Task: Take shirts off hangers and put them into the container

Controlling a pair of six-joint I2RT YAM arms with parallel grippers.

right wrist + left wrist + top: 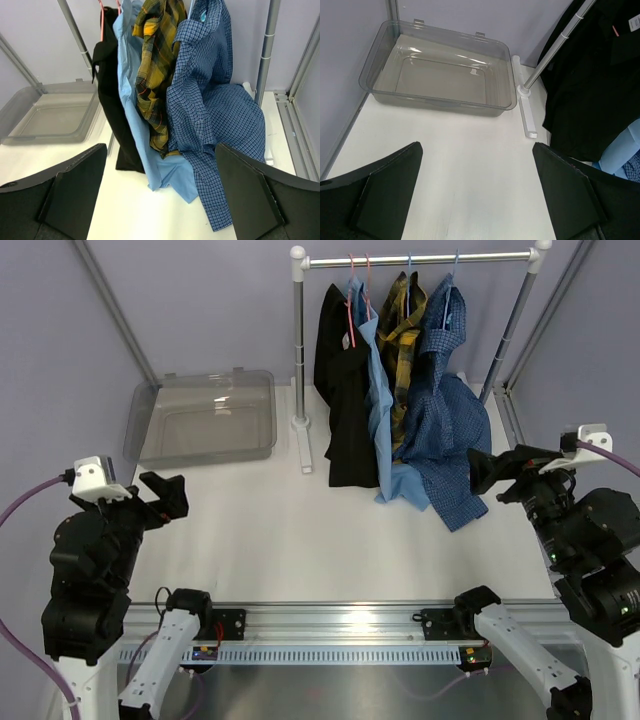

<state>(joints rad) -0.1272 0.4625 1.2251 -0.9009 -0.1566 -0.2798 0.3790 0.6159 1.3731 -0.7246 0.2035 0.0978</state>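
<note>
Nothing done yet: L gripper (pixel 477 192) & R gripper (pixel 160 195) both wide open, empty; all 4 shirts (pixel 200 110) on hangers (pixel 350 290) ahead of R, container (pixel 440 103) empty ahead of L.

walls (pixel 200 310): plain lavender | table (pixel 300 530): white top | rack (pixel 298 350): silver, white foot | light: even

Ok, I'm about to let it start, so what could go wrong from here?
1. The shirts hang packed together, hems resting on the table; pulling one could drag its neighbours.
2. The hangers only hook over the rail; a tug could bring one along.
3. The rack's post stands between shirts and container; a carried shirt might snag.
</note>
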